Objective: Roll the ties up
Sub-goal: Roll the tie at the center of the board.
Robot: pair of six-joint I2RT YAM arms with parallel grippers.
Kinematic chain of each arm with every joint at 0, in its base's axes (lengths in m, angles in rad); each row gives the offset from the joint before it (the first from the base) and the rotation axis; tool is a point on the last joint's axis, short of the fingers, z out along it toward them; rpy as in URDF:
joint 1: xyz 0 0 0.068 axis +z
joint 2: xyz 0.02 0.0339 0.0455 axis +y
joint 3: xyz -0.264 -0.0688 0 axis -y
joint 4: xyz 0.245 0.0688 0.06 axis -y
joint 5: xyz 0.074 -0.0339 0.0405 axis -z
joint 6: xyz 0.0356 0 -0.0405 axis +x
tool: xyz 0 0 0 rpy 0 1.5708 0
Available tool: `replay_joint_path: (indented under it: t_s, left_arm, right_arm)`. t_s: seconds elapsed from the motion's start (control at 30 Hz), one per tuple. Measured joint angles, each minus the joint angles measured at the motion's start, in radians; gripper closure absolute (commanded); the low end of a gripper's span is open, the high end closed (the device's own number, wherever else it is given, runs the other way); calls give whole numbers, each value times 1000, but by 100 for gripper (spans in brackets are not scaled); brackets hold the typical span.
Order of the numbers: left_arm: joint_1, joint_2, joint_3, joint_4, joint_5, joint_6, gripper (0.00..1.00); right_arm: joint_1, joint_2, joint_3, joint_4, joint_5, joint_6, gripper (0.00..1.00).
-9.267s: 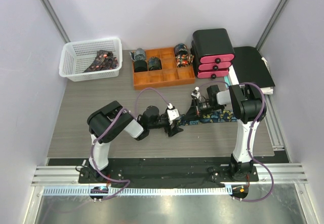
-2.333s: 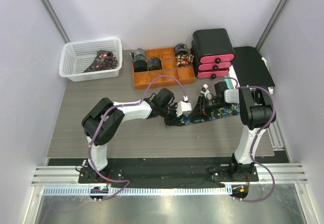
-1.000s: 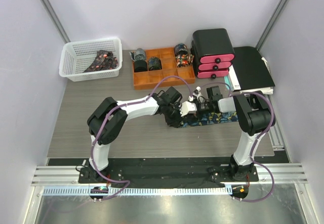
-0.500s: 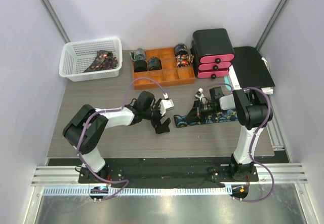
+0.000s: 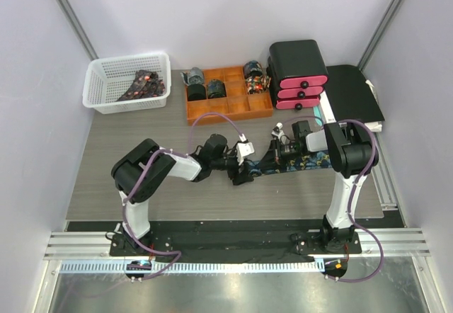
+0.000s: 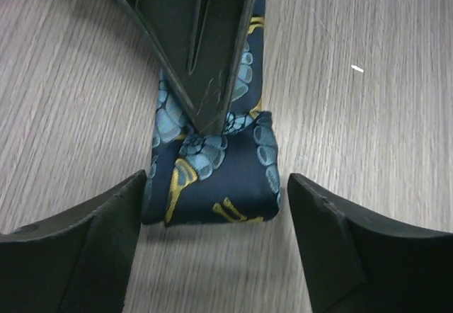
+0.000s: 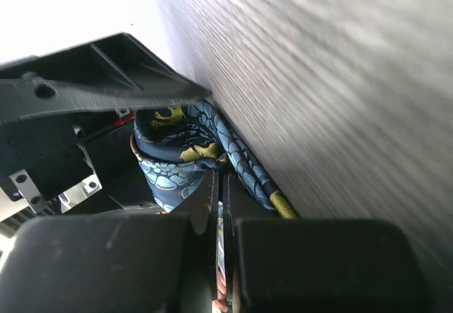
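Glossy navy tie [image 6: 212, 178], folded blunt, lies on grained wood-look table [image 6: 354, 115].

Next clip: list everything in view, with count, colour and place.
table: one, grey wood-grain, under everything
basket: one, white, far left
loose ties: count unclear, dark with red, in the basket
tray: one, orange, far centre
rolled ties: about five, dark or grey, in tray compartments
drawer unit: one, black with pink drawers, right of tray
flat black item: one, far right
tie: one, navy with teal-gold pattern, between the grippers
left gripper: one, black, jaws open astride the tie's folded end
right gripper: one, black, jaws shut, tips on the tie
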Motion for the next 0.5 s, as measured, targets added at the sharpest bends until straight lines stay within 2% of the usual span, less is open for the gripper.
replay_joint_path:
  t_s: [0.07, 0.1, 0.17, 0.2, 0.3, 0.37, 0.5]
  left_arm:
    - [-6, 12, 0, 25, -4, 10, 43]
    - [-9, 15, 0, 31, -10, 18, 54]
    - [-12, 16, 0, 28, -20, 41, 64]
    - [-15, 16, 1, 22, -22, 53, 74]
    - [-21, 14, 21, -26, -32, 92, 84]
    - [-26, 10, 47, -81, -40, 116, 87]
    - [-40, 5, 128, -241, -83, 166, 91]
  right_arm:
    - [0, 10, 13, -3, -6, -7, 99]
    - [0, 13, 18, -6, -8, -10, 99]
    - [0, 15, 21, -11, -9, -13, 97]
    - [0, 15, 23, -12, -8, -13, 94]
    - [-3, 11, 26, -21, -7, -11, 80]
    - [-6, -4, 26, -35, 4, -1, 70]
    - [-10, -71, 28, -86, 69, -8, 64]
